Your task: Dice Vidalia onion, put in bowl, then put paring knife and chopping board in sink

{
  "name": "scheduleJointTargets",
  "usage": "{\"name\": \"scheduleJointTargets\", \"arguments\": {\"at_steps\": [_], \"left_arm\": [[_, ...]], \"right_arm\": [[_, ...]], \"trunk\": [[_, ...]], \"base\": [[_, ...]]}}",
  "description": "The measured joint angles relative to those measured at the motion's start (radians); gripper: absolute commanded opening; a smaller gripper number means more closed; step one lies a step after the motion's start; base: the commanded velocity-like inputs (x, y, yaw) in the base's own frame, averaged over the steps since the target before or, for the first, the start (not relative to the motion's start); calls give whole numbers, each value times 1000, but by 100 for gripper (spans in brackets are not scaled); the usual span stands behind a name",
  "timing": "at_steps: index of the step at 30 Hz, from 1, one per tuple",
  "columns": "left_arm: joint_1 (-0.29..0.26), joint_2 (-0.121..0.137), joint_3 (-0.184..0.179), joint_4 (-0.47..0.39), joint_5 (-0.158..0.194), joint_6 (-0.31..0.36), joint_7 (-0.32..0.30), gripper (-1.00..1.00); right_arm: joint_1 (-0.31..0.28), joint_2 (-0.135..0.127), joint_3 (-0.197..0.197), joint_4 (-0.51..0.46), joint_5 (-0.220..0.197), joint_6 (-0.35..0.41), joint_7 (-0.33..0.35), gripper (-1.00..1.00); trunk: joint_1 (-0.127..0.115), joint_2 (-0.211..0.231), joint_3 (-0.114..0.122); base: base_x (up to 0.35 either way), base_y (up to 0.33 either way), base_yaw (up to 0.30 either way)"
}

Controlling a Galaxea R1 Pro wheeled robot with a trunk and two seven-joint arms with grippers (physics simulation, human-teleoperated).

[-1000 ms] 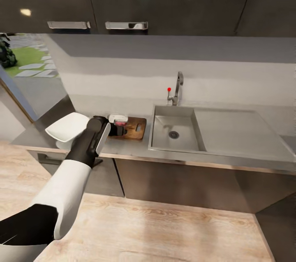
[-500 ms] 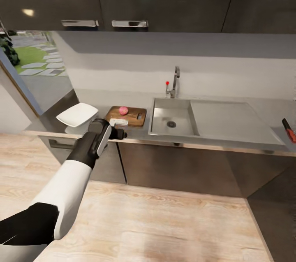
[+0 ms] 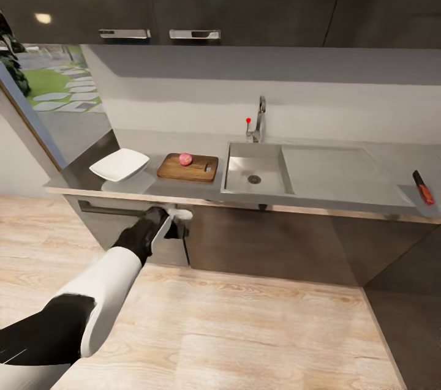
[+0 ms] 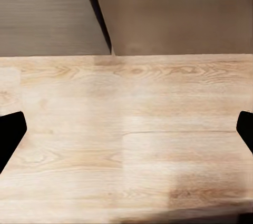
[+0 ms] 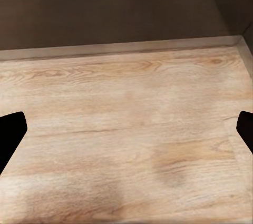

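We stand back from the countertop [image 3: 318, 197], looking down its whole length from the head view. The onion [image 3: 185, 160] sits on the chopping board [image 3: 188, 168], toward the board's back edge and nearer its left end; it shows pinkish and whole as far as we can tell. The board lies on the countertop just beside the left rim of the sink [image 3: 255, 174], with its handle slot at the end nearest the sink. The bowl [image 3: 119, 165] rests near the countertop's left end, close to the front edge, a little apart from the board. The sink's basin shows its round drain, and the faucet [image 3: 259, 121] with its red knob rises at the back rim. A flat steel drainboard [image 3: 334, 171] runs right of the basin. The paring knife [image 3: 422, 187] lies far off at the countertop's right end, well apart from the sink, red handle toward the front edge and dark blade pointing back.

Our left gripper [image 3: 179, 222] hangs below the countertop's front edge, in front of the dark cabinet doors [image 3: 257, 249], holding nothing. In the left wrist view its fingers [image 4: 11, 134] sit at opposite sides of the picture, spread wide over the wooden floor [image 4: 132, 134]. In the right wrist view the right gripper [image 5: 126, 134] likewise has its fingers [image 5: 10, 135] spread wide, nothing between them, with floor and a dark cabinet base beyond.
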Motion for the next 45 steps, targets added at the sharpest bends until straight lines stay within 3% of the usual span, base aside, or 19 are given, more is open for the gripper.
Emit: {"name": "scheduleJointTargets", "arguments": {"at_steps": [6,8,11,13,18,21,22,23,29,31,32,38,45], "left_arm": [[0,1,4,318,2,-314,1,100],[0,1,4,472,4,-494,2,100],[11,3,5,533,4,-644,2,100],[39,10,5,557,5,-720,2,100],[129,40,6,576,5,-811,0,100],[212,59,6,578,6,-890,0,100],[282,72,6,578,6,-994,-1,100],[363,76,6,580,6,-1040,-1,100],[459,94,6,581,6,-1238,6,100],[497,104,6,582,7,-1356,10,100],[533,109,7,583,7,-1471,27,100],[560,113,7,582,8,-1536,115,100],[564,113,6,582,8,-1524,136,100]], "right_arm": [[0,0,0,0,0,0,0,100],[0,0,0,0,0,0,0,100],[0,0,0,0,0,0,0,100],[0,0,0,0,0,0,0,100],[0,-1,0,0,0,0,0,100],[0,-1,0,0,0,8,1,100],[0,-4,-1,-1,0,47,3,100],[0,-9,-3,-1,0,69,4,100],[0,-22,-4,-18,1,135,3,100],[0,-22,-4,-54,0,148,-1,100],[0,-23,-6,-111,-5,164,-14,100],[0,-22,-3,-153,-6,171,-23,100],[0,-18,-1,-157,-6,168,-25,100]], "trunk": [[0,0,0],[0,0,0],[0,0,0],[0,0,0],[0,0,0],[0,0,0],[0,0,0],[0,0,0],[0,0,0],[0,0,0],[0,0,0],[0,0,0],[0,0,3]], "base": [[-1,0,0],[0,0,0],[0,0,0],[0,0,0],[0,0,0],[0,0,0],[0,0,0],[0,0,0],[0,0,0],[0,0,0],[0,0,0],[0,0,0],[0,0,0]]}}
